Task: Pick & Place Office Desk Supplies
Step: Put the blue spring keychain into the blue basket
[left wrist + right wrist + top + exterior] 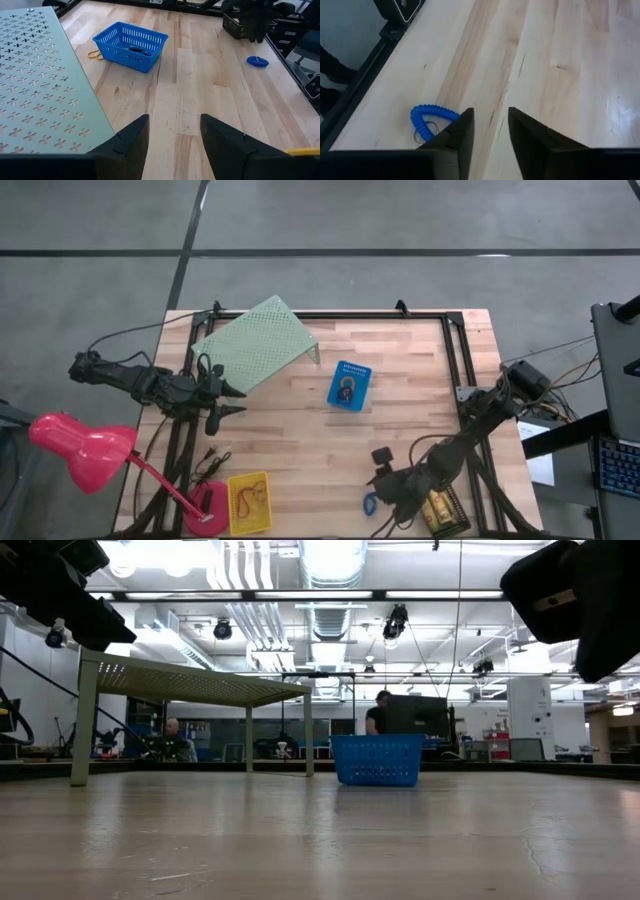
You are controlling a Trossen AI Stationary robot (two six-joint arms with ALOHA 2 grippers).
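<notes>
The wooden table [400,430] carries one pale green perforated riser [255,343] at its far left corner, the largest thing on it. Three small bins stand on the boards. The blue bin [349,385] sits a little right of the middle, toward the far side. In the left wrist view it holds dark and yellowish small pieces too tangled to count, and one tan-orange rubber band [94,54] lies on the wood just beside it. The yellow bin [249,502] stands at the near edge on the left, with thin bands inside that cannot be counted. The black bin [444,511] stands at the near edge on the right, with yellow-gold pieces in it, at least two.

One pink desk lamp [82,450] stands off the near left corner, its base beside the yellow bin.

The left gripper [232,400] hovers at the left side, just near of the riser, its two fingers [131,140] spread apart with nothing between them.

The right gripper [384,502] hangs low at the near edge, between the blue coiled ring and the black bin, fingers [459,135] parted and empty.

One blue coiled ring [431,119] lies on the bare wood near the table's near edge, close beside the right gripper's fingertips, with a thin dark ring [426,134] touching it.
</notes>
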